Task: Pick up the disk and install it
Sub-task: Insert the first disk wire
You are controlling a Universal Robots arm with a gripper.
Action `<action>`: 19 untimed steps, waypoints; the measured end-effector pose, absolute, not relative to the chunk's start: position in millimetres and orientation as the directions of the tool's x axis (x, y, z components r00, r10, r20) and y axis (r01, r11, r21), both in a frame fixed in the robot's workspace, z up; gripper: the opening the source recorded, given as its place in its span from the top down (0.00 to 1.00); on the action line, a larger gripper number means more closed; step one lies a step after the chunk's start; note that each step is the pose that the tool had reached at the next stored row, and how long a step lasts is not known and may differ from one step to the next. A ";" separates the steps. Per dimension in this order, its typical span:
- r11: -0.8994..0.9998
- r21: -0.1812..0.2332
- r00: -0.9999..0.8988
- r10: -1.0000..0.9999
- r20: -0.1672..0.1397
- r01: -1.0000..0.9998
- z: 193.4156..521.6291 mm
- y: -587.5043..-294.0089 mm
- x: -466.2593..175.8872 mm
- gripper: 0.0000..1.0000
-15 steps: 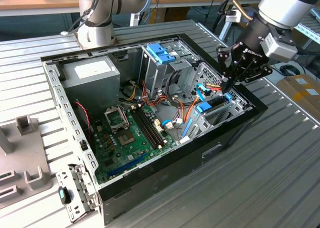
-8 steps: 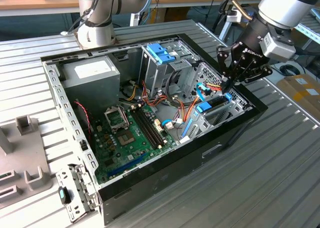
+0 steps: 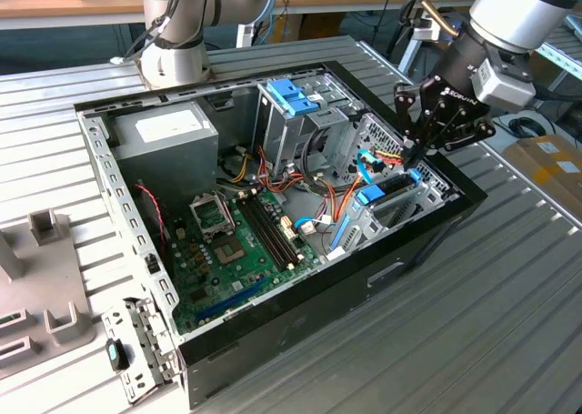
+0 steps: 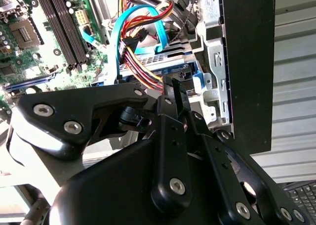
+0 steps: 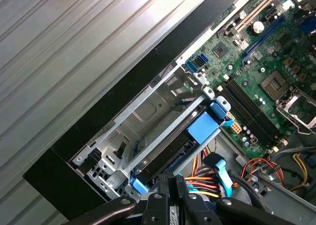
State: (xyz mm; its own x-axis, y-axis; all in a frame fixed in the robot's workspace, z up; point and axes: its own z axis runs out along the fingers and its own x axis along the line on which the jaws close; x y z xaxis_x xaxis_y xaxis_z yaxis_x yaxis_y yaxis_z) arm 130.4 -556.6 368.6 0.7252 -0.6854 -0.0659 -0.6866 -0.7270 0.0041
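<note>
Hovering black pincer (image 3: 416,153) with fingers pressed together over the bay corner, gripping nothing; directly beneath it the blue-framed black disk (image 5: 183,141) sits slotted in its grey metal drive cage (image 5: 143,121), likely being pushed home

Your exterior view looks down at a slant from well back and takes in the whole open case (image 3: 273,223) on the ribbed table (image 3: 509,323), with the arm's tool (image 3: 414,155) over the case's corner at the exterior view's right. Your first wrist view rides close above that corner and faces down past the tool (image 5: 173,200) onto the drive bay (image 5: 148,136) and motherboard (image 5: 266,76). Your second wrist view sits close behind the tool (image 4: 173,101), facing the cables (image 4: 143,62). All three views share the bay corner and the motherboard's edge.
</note>
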 end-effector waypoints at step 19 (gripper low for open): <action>-0.685 0.004 0.683 -0.727 -0.066 -0.729 368.2 -556.6 130.4 0.83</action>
